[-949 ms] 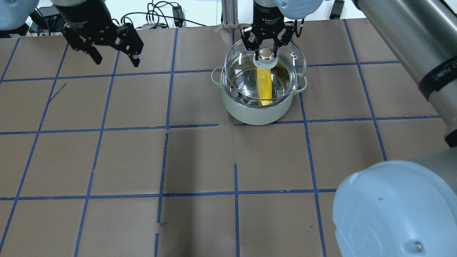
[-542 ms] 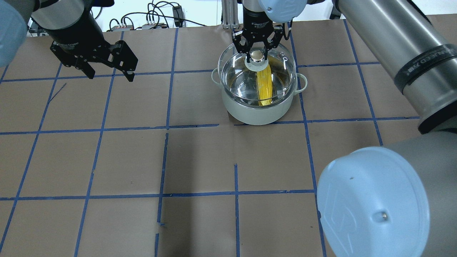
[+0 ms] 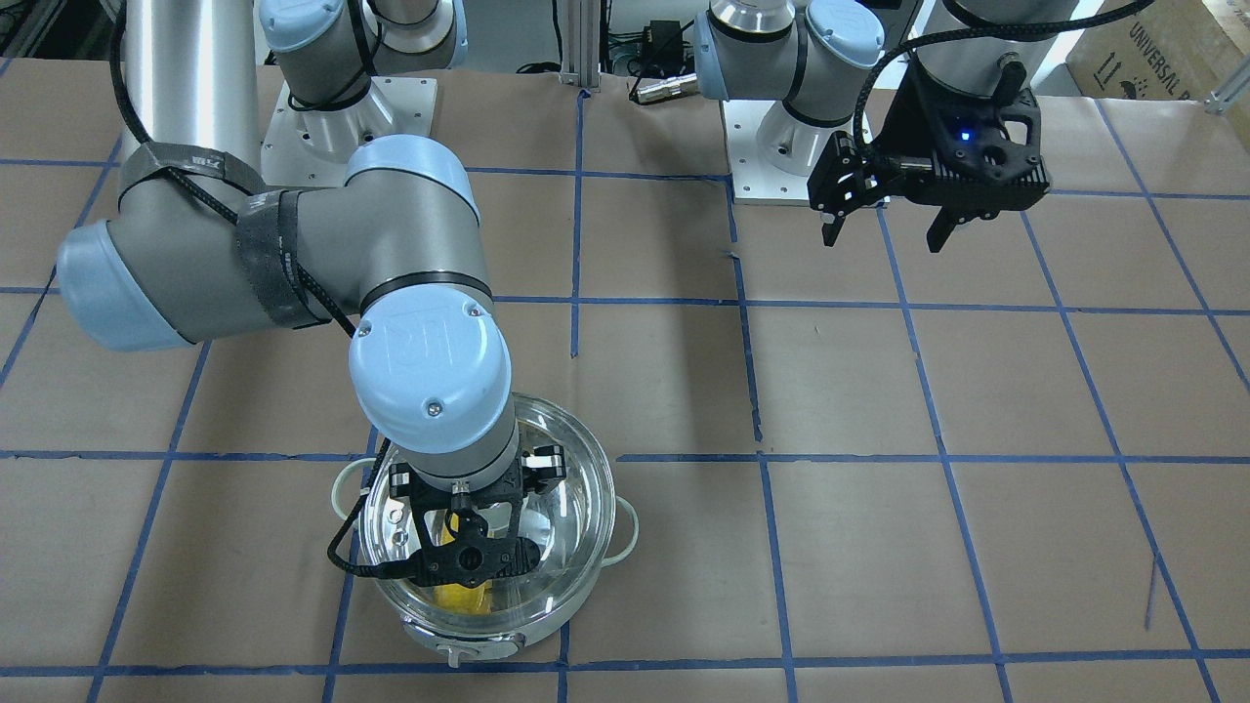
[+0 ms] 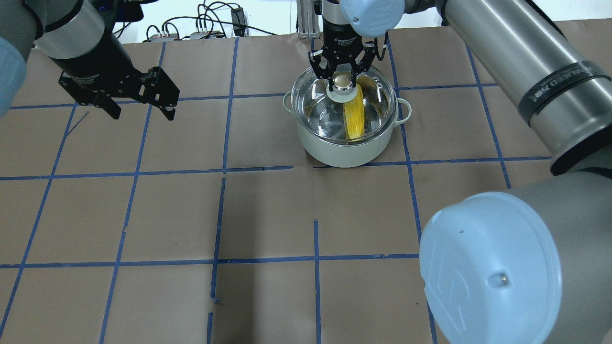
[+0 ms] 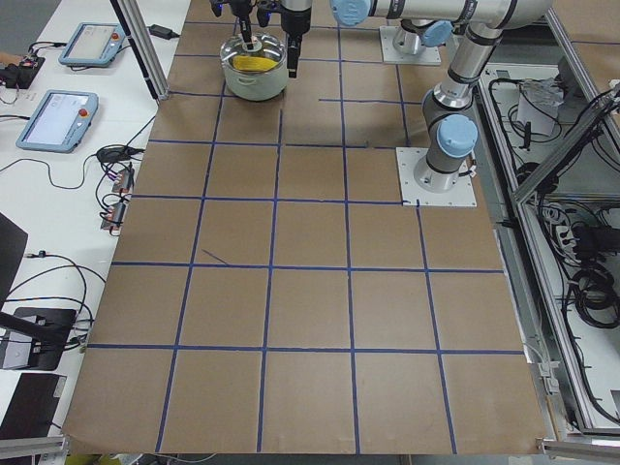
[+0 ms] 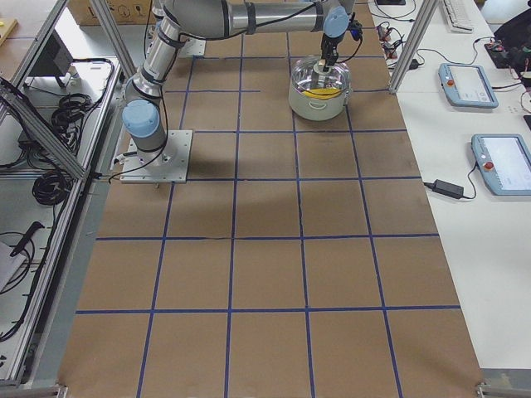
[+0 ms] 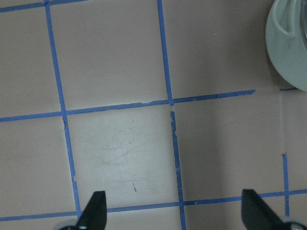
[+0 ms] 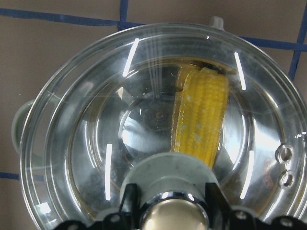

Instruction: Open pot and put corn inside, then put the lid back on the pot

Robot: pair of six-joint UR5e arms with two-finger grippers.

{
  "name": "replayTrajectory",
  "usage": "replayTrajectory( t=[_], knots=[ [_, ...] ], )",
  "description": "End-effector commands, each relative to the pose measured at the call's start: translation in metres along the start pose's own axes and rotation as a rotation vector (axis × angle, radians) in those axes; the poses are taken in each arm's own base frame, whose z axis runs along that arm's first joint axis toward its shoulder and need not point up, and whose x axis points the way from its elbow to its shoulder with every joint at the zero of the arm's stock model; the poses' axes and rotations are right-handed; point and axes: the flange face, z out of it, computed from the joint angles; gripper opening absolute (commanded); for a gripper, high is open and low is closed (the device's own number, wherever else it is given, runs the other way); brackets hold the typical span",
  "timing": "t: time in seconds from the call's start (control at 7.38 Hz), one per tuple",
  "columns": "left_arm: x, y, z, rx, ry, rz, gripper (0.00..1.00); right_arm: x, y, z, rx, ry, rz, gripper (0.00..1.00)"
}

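We find the right pincer point(image 4: 341, 82) closed down on the silver knob point(image 8: 168, 216) of the glass lid point(image 4: 319, 111), one finger on each side of it and nothing else in its grip. The lid hangs straight below that pincer, level, with its rim lined up over the rim of the mint-white pot point(image 4: 342, 154). Whether glass already rests on steel all the way round we cannot tell from any view. The corn cob point(image 4: 355, 118) lies inside the pot, under the lid and a little to one side of the knob. Its long axis runs flat across the pot floor from beneath the pincer towards the robot's side, so we judge it low enough not to foul the dome. The left pincer point(image 4: 142, 113) hovers over the taped table point(image 4: 267, 215), well off to the side of the pot, its fingers spread wide and holding nothing. The right arm is thus by far the nearer one. We judge the task close to done: what matters now is that lid and pot share one vertical line under the pincer, so any last lowering, the release and the withdrawal should all go straight along it.
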Motion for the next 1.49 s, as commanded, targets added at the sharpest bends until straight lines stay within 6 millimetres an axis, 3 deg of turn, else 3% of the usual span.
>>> replayTrajectory(
  t=[0.0, 1.36],
  knots=[
    [-0.0162, -0.0047, -0.0017, 0.002, -0.002, -0.034, 1.00, 0.0022, -0.0006, 0.0037, -0.007, 0.001, -0.003, 0.31],
    [-0.0155, -0.0067, -0.0011, -0.004, 0.001, -0.032, 1.00, 0.0060, -0.0001, 0.0089, -0.026, 0.006, 0.000, 0.31]
  ],
)
